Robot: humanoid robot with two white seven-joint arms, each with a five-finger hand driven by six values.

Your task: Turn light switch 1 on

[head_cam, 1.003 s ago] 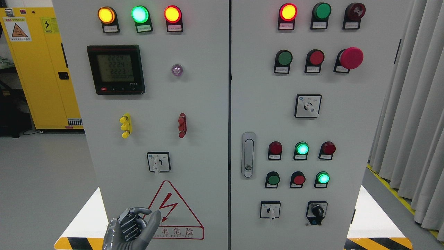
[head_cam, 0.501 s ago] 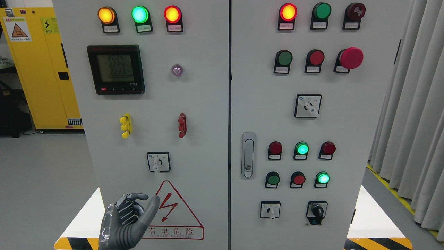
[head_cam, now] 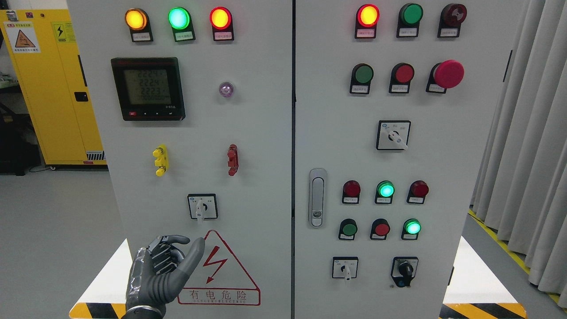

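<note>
Here, low on the left door (head_cam: 257, 133): the light switch (head_cam: 202, 207), in a small black square. Points its little white handle straight down, long way up and down. Sits under the yellow handle (head_cam: 160, 160) and the red handle (head_cam: 232, 160), and just above the red warning triangle (head_cam: 219, 270).

Down below, the left hand (head_cam: 161, 270). Comes up from the bottom edge, cut off at the wrist. Holds nothing: fingers loose and half bent, thumb sticking up. Hangs below the switch and a bit to its left, not touching it. Hides the left corner of the triangle.

Too tiny to read: the words beside the switch and the labels under the lamps.

Higher up on the same door, a black meter (head_cam: 148, 88) with numbers, and three lit lamps (head_cam: 179, 18) in orange, green and red. On the right door (head_cam: 443, 155), a silver latch (head_cam: 317, 197), a big red button (head_cam: 448, 74), and more buttons and knobs. Far left, a yellow locker (head_cam: 48, 88). Far right, a grey curtain (head_cam: 531, 155).
</note>
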